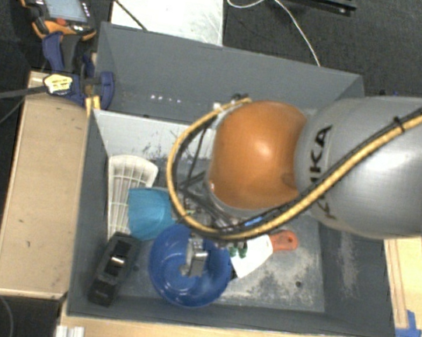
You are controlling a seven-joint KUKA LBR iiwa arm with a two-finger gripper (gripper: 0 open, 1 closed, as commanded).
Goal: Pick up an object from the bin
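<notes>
Blue bowl [171, 276]: it sits on the bin's floor near the front wall, left of centre, round and deep, mouth upward. The hand [195, 263] is down inside it, over the bowl's inner floor; whether the hand is spread or pressed together cannot be told from this angle.

The bin [208, 85] is grey metal with sloping walls. Touching the bowl's upper left rim is a light blue, rounded lump [146, 211]. Beyond that, along the left wall, lies a white ribbed piece [125, 184], long and slatted. A black boxy thing [112, 267] lies just beside the bowl on its left, in the front left corner. On the bowl's right, at its rim, lies a white object with a small green patch [251, 256], and past it an orange-red piece [286, 241] on bare floor.

Above the hand, the wrist's orange dome cover [256, 155] and a loop of dark and yellow cable [177, 198] hide the bin's middle and part of the bowl's far rim. The grey arm shell [383, 174] carries black lettering, "KUKA" [319, 152], partly crossed by the cable.
</notes>
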